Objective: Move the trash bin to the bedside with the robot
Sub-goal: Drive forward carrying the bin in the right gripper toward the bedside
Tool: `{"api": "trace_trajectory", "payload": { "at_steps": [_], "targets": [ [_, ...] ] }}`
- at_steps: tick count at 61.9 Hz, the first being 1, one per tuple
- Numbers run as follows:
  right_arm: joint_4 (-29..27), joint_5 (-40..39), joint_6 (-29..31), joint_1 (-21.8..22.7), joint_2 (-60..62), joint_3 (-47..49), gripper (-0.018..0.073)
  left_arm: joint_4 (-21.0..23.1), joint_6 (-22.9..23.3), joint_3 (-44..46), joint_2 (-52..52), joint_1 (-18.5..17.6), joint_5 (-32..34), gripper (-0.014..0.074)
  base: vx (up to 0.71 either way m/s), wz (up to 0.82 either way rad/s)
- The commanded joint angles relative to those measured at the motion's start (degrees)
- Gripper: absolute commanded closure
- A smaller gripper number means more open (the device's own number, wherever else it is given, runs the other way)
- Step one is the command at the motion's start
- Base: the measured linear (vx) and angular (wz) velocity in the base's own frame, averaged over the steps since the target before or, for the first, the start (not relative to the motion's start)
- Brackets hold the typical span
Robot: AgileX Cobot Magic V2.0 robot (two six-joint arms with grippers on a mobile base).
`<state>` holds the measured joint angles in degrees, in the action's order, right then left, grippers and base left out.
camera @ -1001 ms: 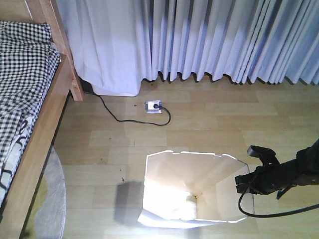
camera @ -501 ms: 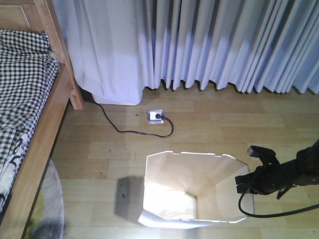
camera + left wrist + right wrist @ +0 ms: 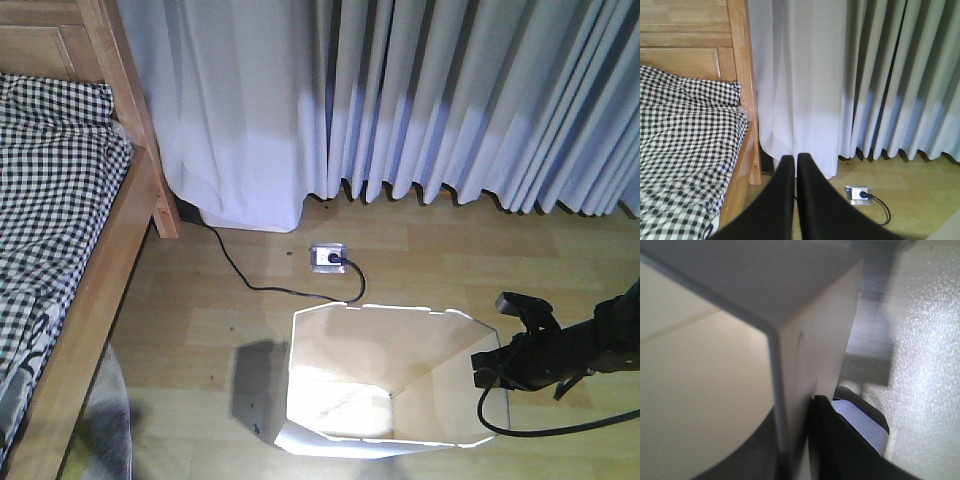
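The right gripper (image 3: 492,368) was clamped onto the right-hand wall of the trash bin (image 3: 345,350). In the right wrist view, a black finger (image 3: 840,455) lay flat against the outside of the thin white wall, with the cream interior on the far side of it. The bin hung upright above the wooden floor (image 3: 480,260), stretching away to the left of those fingers, its notched rim open to the camera.

The left gripper (image 3: 792,158) had its two black fingers drawn together with only a sliver of gap between them, and it held nothing.

Beyond the bin from the right fingers lay a floor socket (image 3: 329,258). A black cable (image 3: 240,278) ran from it toward the bed post. The bed (image 3: 70,190), with its light-brown frame and checked bedding, stood well off to the left of the fingers, apart from the bin, with bare floor between them. Farthest back, pale curtains (image 3: 450,100) hung to the floor.
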<state>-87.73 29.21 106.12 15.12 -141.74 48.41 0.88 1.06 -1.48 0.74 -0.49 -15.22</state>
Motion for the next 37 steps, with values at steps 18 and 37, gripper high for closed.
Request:
{"api": "trace_trajectory", "payload": {
  "at_steps": [18,37],
  "targets": [
    [-0.4,13.2,0.5,0.2,3.9,0.2,0.0564,0.2,0.3,-1.1,0.8,-0.3,4.0,0.0602,0.18,0.0],
    [-0.4,13.2,0.5,0.2,3.9,0.2,0.0564,0.2,0.3,-1.1,0.8,-0.3,4.0,0.0602,0.16,-0.05]
  ]
}}
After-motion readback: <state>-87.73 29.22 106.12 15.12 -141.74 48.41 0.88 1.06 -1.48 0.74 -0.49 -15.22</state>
